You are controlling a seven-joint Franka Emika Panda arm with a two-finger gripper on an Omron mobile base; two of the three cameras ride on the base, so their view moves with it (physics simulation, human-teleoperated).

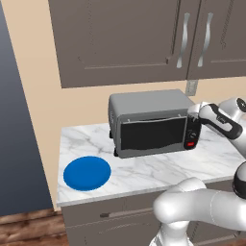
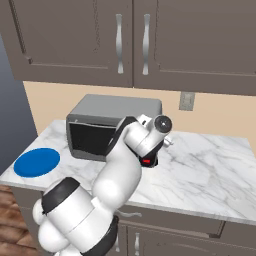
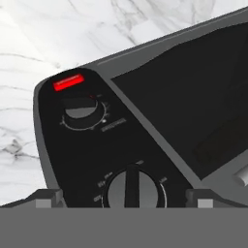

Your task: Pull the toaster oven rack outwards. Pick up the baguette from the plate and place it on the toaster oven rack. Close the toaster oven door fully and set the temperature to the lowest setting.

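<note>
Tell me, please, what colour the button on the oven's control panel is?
Bright red button, clearest in the hand view.

Glossy white rounded arm (image 2: 120, 175), dark joints

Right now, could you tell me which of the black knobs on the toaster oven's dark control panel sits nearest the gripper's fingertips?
The round black knob between the open gripper's fingertips in the hand view. The other black knob sits farther off, beside the red button.
</note>
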